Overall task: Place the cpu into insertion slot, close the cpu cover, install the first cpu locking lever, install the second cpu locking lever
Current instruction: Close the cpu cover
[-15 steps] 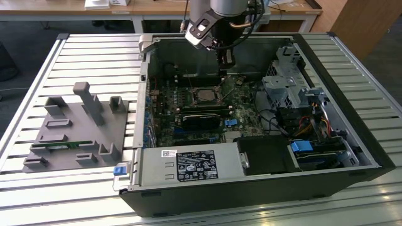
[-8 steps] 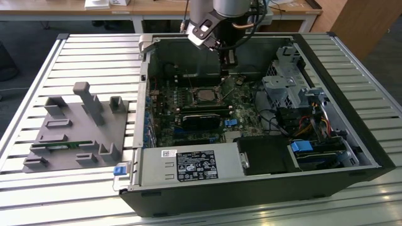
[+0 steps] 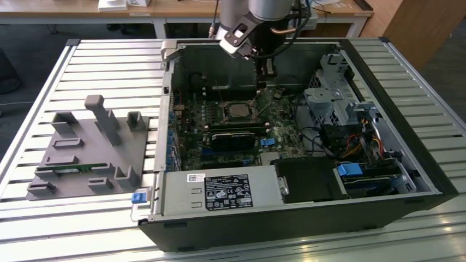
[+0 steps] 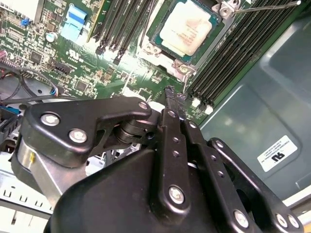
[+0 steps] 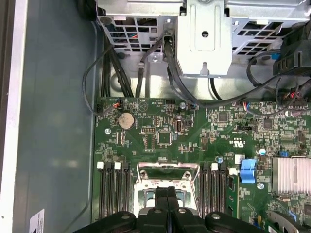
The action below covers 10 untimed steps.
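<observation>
The pincer (image 4: 171,93) is hanging over the green board with its fingers pressed together, gripping nothing, just beside the edge of the insertion slot (image 4: 156,38). The cpu (image 4: 187,28) is lying flat in that slot. Memory slots (image 4: 233,48) are crowding both flanks, while the case wall (image 5: 53,121) is standing well apart.

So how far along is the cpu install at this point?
Done: the cpu sits in the insertion slot, and the cpu cover looks lowered around it. In hand: nothing; the hand is shut and empty, poised beside the slot. Left: the locking levers, it seems; one thin lever rod sticks out sideways, apparently unlatched.
</observation>
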Available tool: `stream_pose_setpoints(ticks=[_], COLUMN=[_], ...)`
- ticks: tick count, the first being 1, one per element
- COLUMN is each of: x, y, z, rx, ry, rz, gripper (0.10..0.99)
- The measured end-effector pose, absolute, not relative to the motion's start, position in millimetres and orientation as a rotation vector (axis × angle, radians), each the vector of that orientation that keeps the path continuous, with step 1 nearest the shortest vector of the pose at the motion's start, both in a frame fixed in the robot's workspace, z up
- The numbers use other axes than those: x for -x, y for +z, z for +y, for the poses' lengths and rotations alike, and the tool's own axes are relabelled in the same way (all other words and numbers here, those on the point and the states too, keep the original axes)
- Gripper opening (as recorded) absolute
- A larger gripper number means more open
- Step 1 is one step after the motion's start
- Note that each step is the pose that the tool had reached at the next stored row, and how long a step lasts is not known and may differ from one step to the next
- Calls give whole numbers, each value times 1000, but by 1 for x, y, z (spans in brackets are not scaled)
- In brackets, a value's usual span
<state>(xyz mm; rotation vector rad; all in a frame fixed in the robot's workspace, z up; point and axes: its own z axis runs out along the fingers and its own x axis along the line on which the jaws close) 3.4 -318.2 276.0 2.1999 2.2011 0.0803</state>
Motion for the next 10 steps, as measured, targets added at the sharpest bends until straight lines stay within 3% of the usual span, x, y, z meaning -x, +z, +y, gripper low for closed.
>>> stream_pose_setpoints(ticks=[10], x=[-8], y=[275], z=[-318], rx=[-2200], ry=[80], rz=[2201], gripper=[114])
